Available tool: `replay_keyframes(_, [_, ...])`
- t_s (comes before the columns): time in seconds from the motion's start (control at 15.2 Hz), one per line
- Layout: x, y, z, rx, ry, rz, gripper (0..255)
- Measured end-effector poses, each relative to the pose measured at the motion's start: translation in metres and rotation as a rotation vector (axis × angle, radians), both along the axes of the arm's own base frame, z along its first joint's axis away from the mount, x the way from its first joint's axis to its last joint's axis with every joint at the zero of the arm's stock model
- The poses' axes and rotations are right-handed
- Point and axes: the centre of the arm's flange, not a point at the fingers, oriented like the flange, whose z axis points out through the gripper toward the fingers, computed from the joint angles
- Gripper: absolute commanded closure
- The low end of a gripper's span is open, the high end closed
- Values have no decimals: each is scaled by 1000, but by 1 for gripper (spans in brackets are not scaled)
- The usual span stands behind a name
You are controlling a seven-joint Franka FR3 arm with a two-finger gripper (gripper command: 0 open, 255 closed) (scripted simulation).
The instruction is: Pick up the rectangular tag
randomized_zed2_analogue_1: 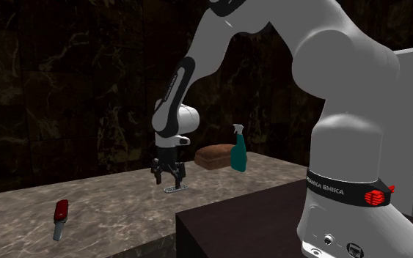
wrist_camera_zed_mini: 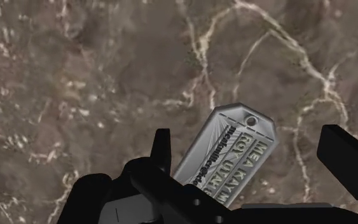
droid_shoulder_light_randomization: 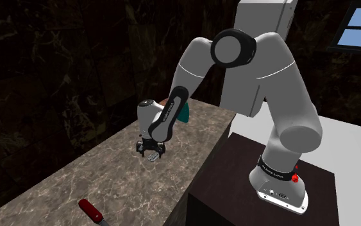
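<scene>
A grey metal rectangular tag (wrist_camera_zed_mini: 234, 159) with raised lettering and a hole at one end lies flat on the brown marble counter (wrist_camera_zed_mini: 75, 76). My black gripper (wrist_camera_zed_mini: 251, 143) hangs just above it, open, with the tag lying slantwise between the two fingers and neither finger touching it. In the shoulder view the gripper (droid_shoulder_light_randomization: 150, 152) points straight down over the tag (droid_shoulder_light_randomization: 152, 159) near the counter's middle. The second exterior view shows the gripper (randomized_zed2_analogue_1: 169, 176) low over the tag (randomized_zed2_analogue_1: 177, 188).
A red-handled tool (droid_shoulder_light_randomization: 90, 210) (randomized_zed2_analogue_1: 60, 216) lies further along the counter (droid_shoulder_light_randomization: 63, 186). A teal spray bottle (randomized_zed2_analogue_1: 238, 155) and a brown block (randomized_zed2_analogue_1: 213, 156) stand behind the arm. The dark stand (droid_shoulder_light_randomization: 236, 186) adjoins the counter's edge. A white cabinet (droid_shoulder_light_randomization: 259, 51) rises behind.
</scene>
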Motion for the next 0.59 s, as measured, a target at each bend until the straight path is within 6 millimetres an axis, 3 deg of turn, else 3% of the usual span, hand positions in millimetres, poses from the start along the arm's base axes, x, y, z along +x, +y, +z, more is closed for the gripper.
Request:
replay_keyframes(0.2, [0, -1, -15, 0, 0, -1, 0])
replay_keyframes(0.26, [1, -1, -17, 0, 0, -1, 255])
replay_keyframes(0.59, [3, 0, -17, 1, -3, 1, 255])
